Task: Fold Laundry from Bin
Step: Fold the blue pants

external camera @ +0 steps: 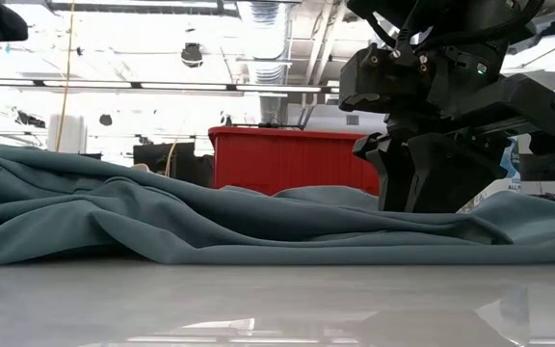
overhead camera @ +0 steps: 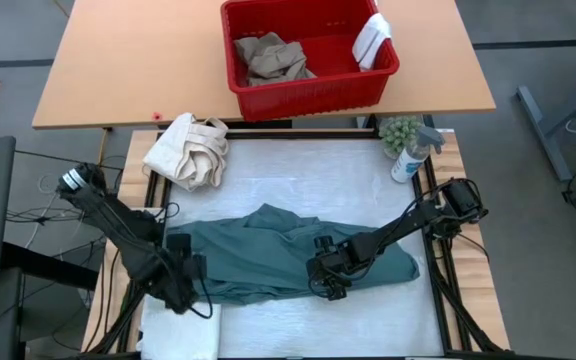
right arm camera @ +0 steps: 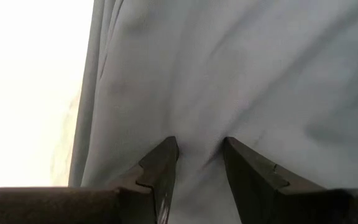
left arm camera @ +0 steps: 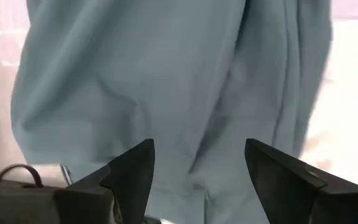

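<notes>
You had the teal garment (overhead camera: 268,255) lying rumpled across the surface's near half. The red bin (overhead camera: 308,60) sat beyond the far edge, holding tan trousers (overhead camera: 268,58) and a white cloth (overhead camera: 372,40).

Two black multi-joint arms, matte finish
Left arm (overhead camera: 118,225): white band nr base, black cables trailing off it. Right arm (overhead camera: 408,225): blocky wrist housing w/ screws, tiny green light. Grippers' fingers (left arm camera: 135,168) dark, wedge-shaped, flat inner faces

A grey floor (overhead camera: 528,200) surrounds a tan wooden surface (overhead camera: 128,60). Beyond, long ceiling lights (external camera: 162,87) and silver ducts (external camera: 268,39) run overhead in a bright room.
</notes>
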